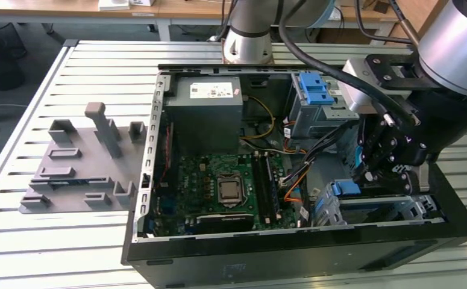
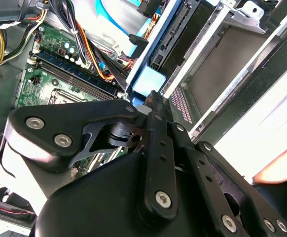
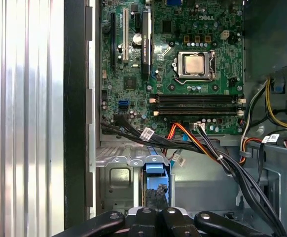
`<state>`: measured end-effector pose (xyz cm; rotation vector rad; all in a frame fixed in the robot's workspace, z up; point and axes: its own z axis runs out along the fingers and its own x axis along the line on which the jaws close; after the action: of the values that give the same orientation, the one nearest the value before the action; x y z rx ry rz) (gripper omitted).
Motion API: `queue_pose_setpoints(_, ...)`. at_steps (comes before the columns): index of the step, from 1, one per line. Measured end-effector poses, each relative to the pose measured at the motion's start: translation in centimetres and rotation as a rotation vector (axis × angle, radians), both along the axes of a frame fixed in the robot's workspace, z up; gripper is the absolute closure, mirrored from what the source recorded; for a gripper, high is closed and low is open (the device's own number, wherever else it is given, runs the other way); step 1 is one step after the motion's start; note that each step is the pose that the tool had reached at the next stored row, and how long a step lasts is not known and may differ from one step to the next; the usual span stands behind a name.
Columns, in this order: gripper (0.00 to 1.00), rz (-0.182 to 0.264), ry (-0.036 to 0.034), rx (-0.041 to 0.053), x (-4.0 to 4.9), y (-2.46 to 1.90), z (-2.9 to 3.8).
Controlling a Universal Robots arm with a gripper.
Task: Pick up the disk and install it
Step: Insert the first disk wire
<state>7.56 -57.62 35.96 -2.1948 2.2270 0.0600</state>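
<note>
Disk (image 3: 154, 169) is seen on edge, partly sunk in the metal drive bay (image 1: 416, 206) of the open computer case (image 1: 297, 253). Gripper (image 3: 156, 193) is set at its blue carrier end, jaws drawn together. A push is best kept straight along the bay, with the cables (image 3: 197, 143) kept clear. The motherboard (image 1: 221, 183) is also housed in the case.

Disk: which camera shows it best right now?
The first wrist view: the disk shows edge-on, its blue carrier straight ahead of the gripper, at the metal bay. The exterior view shows a blue corner of it beside the gripper; the second wrist view, a pale blue patch beyond the gripper.
</note>
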Motion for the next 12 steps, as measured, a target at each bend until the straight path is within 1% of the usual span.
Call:
queue_pose_setpoints(2, 0.89, 0.0, 0.0, 0.0, 0.26, -0.01, 0.0)
queue_pose_setpoints(6, 0.89, 0.0, 0.0003, -0.0002, 1.23, 0.0, 0.01)
queue_pose_setpoints(12, 0.89, 0.0, 0.0026, -0.0001, 3.91, 0.0, -0.02)
